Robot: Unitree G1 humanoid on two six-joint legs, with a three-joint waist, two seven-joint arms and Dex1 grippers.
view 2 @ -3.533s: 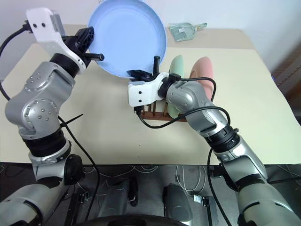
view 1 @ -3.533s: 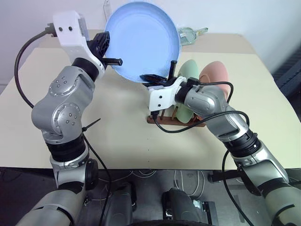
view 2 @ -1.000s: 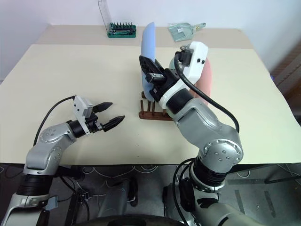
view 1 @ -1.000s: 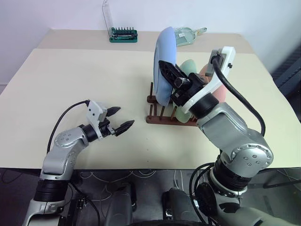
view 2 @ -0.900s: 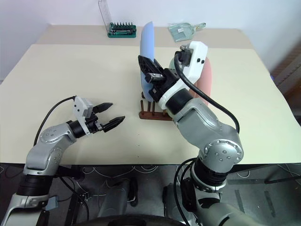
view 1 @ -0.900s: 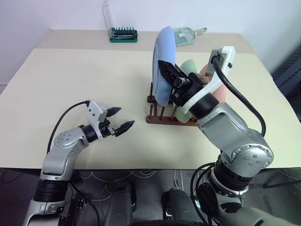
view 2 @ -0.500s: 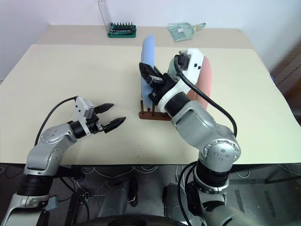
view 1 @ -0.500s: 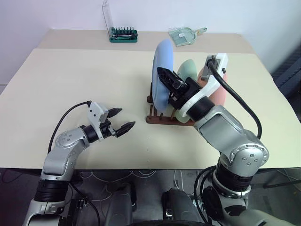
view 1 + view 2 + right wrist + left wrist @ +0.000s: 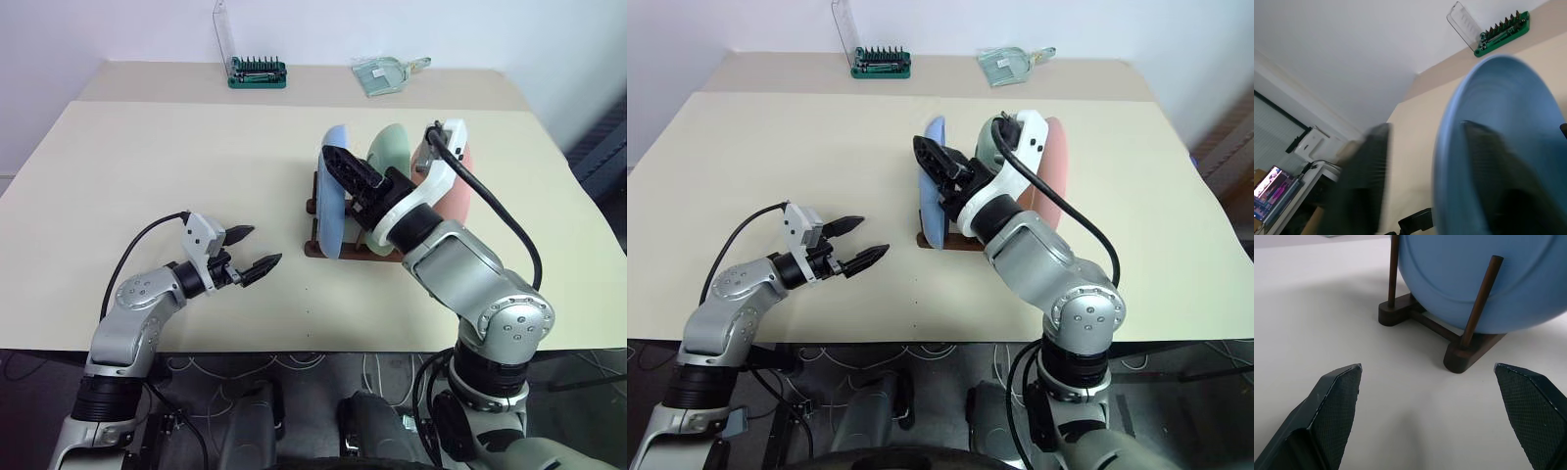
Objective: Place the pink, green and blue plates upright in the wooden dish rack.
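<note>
Lower left of the head view: left hand [image 9: 251, 251], two black fingers spread wide, holding nothing, low over the pale beige tabletop [image 9: 147, 157], tips aimed toward the rack and well short of it. Upper left, far edge of the tabletop: green screwdriver bit set with clear lid [image 9: 257, 70], untouched.

Centre: small dark brown wooden dish rack [image 9: 323, 249] with rows of upright pegs. Round light blue plastic plate [image 9: 333, 201] standing on edge in the leftmost slot, seated behind two front pegs as seen from the left wrist. Right hand [image 9: 345, 174] just at the blue plate's upper rim, one black finger on each side of it; fingers parted, with a gap to the rim in the blurred right wrist view, so grip judged released or releasing, though contact cannot be ruled out.

Right of centre: pale mint green plate [image 9: 390, 149] upright in the next slot, then salmon pink plate [image 9: 457, 196] upright at the right end, both partly hidden by the right arm.

Judged progress: all three plates upright in the rack, task essentially done. Left: backing the right hand clear without tipping the blue plate.
</note>
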